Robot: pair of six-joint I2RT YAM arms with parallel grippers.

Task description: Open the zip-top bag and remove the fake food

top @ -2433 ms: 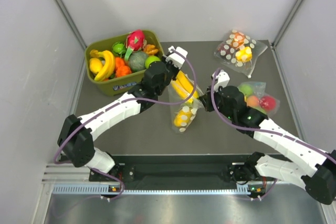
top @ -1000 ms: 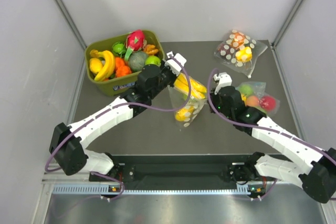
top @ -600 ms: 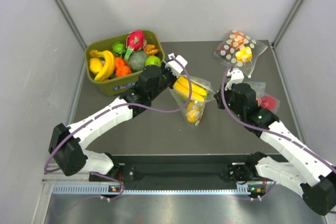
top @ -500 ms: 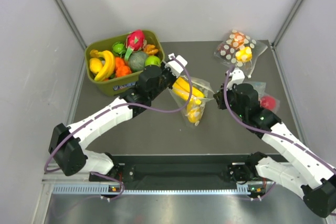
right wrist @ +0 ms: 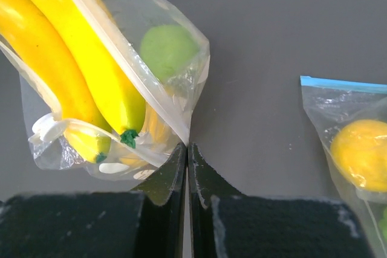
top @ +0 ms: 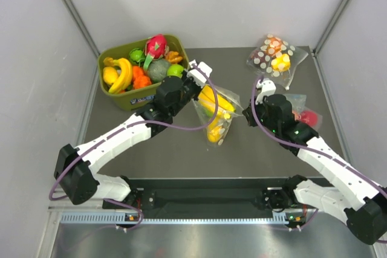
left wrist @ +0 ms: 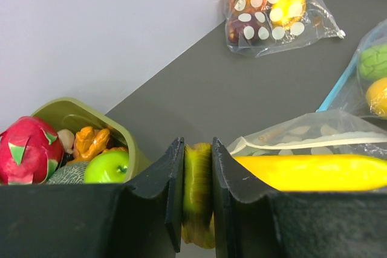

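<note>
At the left, the green bin (top: pixel 124 101) of toy fruit sits unmoved at the desk's (top: pixel 181 149) far corner. My left fingers (left wrist: pixel 154 191) pinch the stem of the banana bunch (left wrist: pixel 314 172), as they did a second ago, though the arm has drawn back slightly toward the bin.

The zip-top bag (top: pixel 225 122) was already hanging a couple of seconds ago. It still hangs between the two arms with its mouth open around the bananas; I cannot tell whether its lower end touches the desk. A green apple (right wrist: pixel 168 49) shows through the plastic.

My right fingers (right wrist: pixel 163 182) are pressed together on the bag's edge. That arm swung out right, stretching the mouth, and has eased back inward. I judge the opening done and the pull-out begun, with most of the fruit inside.

Further right lie a plain clear bag (top: pixel 299 102) and, farther back, another dotted bag (top: pixel 275 55). The desk is dark matte grey, walled by pale grey panels.
</note>
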